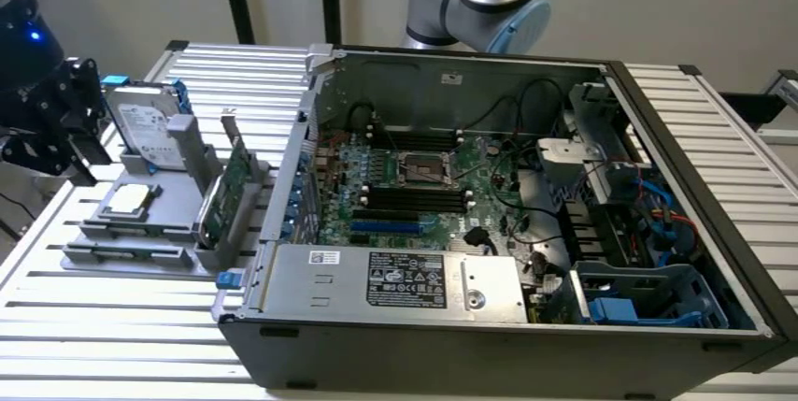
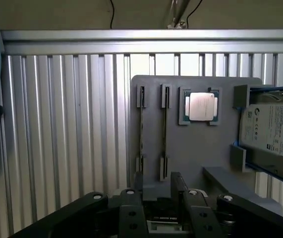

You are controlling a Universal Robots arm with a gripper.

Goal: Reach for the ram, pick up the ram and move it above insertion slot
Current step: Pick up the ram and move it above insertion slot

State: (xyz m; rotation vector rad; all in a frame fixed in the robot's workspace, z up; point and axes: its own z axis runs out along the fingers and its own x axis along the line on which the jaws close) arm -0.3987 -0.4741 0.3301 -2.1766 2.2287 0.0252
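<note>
The ram (image 2: 164,133) is a thin dark stick standing on edge in clips on the grey fixture plate (image 2: 196,148). A second similar stick (image 2: 141,133) stands in the clips beside it. My gripper (image 2: 159,184) hovers near one edge of the plate, short of both sticks, open with nothing between its fingers (image 2: 177,182). In the exterior view the black gripper (image 1: 75,160) hangs at the far left, by the fixture (image 1: 168,219). The motherboard's long black memory slots (image 1: 412,198) lie inside the open computer case.
On the fixture are a hard drive (image 1: 137,121), a processor chip (image 1: 129,200) and a wider green card with a metal bracket (image 1: 224,197). The open computer case (image 1: 499,326) stands on the slatted metal table (image 1: 112,326). Cables and a blue drive cage (image 1: 648,298) crowd its right side.
</note>
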